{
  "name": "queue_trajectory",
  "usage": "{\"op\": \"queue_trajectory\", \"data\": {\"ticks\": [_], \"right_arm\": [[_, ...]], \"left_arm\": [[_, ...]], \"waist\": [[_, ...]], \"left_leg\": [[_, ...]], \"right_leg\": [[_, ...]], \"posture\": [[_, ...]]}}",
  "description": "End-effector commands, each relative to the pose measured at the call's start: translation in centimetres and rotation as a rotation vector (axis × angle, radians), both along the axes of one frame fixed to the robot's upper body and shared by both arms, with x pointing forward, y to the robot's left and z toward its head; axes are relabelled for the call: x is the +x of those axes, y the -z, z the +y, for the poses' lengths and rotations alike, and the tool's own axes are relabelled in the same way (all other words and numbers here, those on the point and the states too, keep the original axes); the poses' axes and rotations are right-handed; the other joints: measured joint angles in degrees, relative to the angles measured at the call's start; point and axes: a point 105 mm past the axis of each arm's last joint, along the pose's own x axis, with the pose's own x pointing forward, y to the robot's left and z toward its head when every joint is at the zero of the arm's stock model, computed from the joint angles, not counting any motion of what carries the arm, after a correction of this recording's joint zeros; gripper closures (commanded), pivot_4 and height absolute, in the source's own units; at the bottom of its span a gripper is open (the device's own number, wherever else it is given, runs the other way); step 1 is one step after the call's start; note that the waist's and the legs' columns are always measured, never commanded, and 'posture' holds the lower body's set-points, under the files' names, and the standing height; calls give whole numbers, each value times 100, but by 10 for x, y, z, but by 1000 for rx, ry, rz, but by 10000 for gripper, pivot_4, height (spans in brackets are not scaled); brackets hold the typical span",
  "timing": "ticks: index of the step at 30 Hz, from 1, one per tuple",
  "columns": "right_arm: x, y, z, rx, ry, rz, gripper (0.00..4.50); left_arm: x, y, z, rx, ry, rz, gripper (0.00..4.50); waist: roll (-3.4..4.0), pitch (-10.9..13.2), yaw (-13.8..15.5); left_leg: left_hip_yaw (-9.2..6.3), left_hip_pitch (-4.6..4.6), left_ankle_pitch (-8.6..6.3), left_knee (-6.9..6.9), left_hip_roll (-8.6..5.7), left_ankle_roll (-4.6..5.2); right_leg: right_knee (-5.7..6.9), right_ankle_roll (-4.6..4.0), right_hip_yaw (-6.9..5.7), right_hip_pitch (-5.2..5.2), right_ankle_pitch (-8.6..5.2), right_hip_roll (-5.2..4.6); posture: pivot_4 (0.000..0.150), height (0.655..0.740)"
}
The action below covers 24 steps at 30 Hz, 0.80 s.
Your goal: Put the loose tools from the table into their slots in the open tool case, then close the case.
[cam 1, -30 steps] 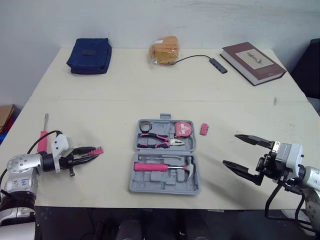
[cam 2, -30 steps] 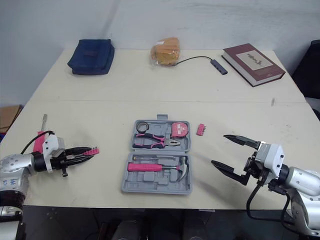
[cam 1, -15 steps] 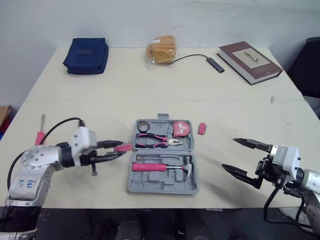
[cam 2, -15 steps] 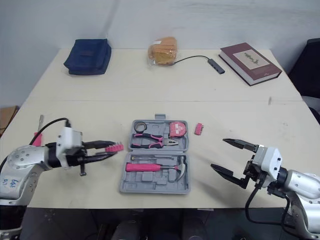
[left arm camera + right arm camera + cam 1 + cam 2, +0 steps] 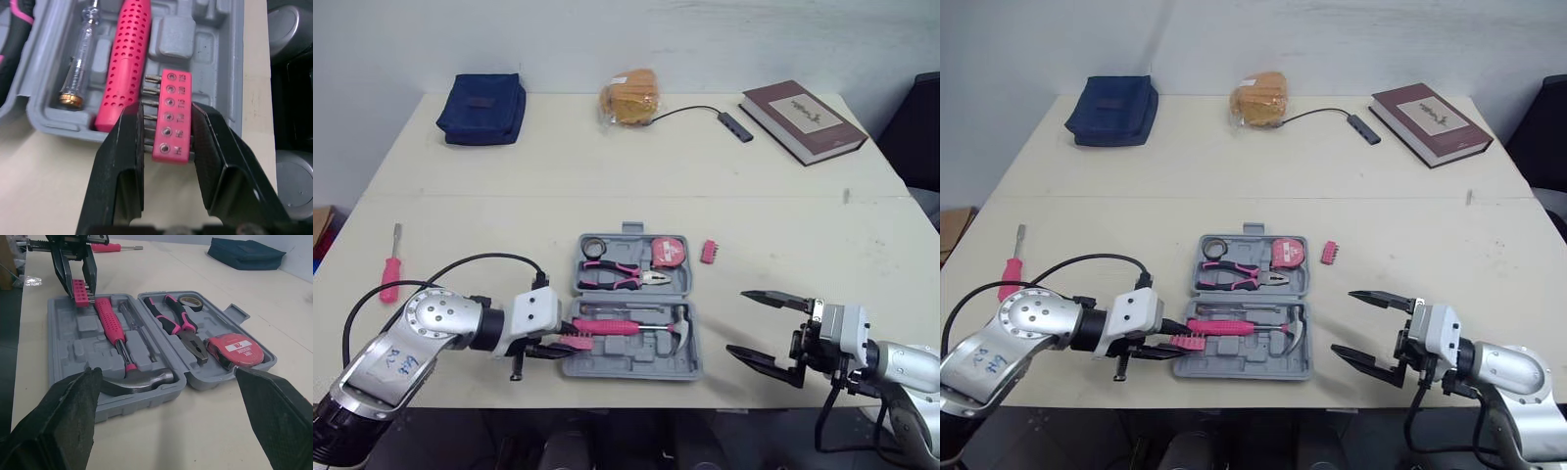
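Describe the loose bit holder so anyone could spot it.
Find the open grey tool case on the table. Off its far right corner, beside the tape measure, lies a pink bit holder; its twin sits in the jaws of the left gripper.

The pale table (image 5: 509,196) bears a blue pouch (image 5: 481,108) far left, an orange bundle (image 5: 631,98) far centre, a cabled hub (image 5: 736,126) and book (image 5: 803,108) far right, a pink screwdriver (image 5: 390,272) left, and the open tool case (image 5: 636,359) near centre, with a pink bit strip (image 5: 709,252) just right of it.
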Motion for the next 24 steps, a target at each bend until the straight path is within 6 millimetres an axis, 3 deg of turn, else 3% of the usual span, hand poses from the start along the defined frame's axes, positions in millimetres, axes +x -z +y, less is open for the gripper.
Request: {"op": "queue_trajectory", "data": {"ticks": [1,24], "right_arm": [[-3,-8,2,7,2,-47,0],[-2,-4,-2,16,57,-56,0]], "left_arm": [[4,0,-6,12,17,-18,37605],[14,21,-11,90,-21,1,37606]], "waist": [[0,0,4],[2,-1,16]], "left_leg": [[0,0,0,0,0,1],[-4,6,3,6,4,-5]], "right_leg": [[0,0,0,0,0,0],[8,-4,13,4,-1,24]], "posture": [[1500,7400],[1500,7400]]}}
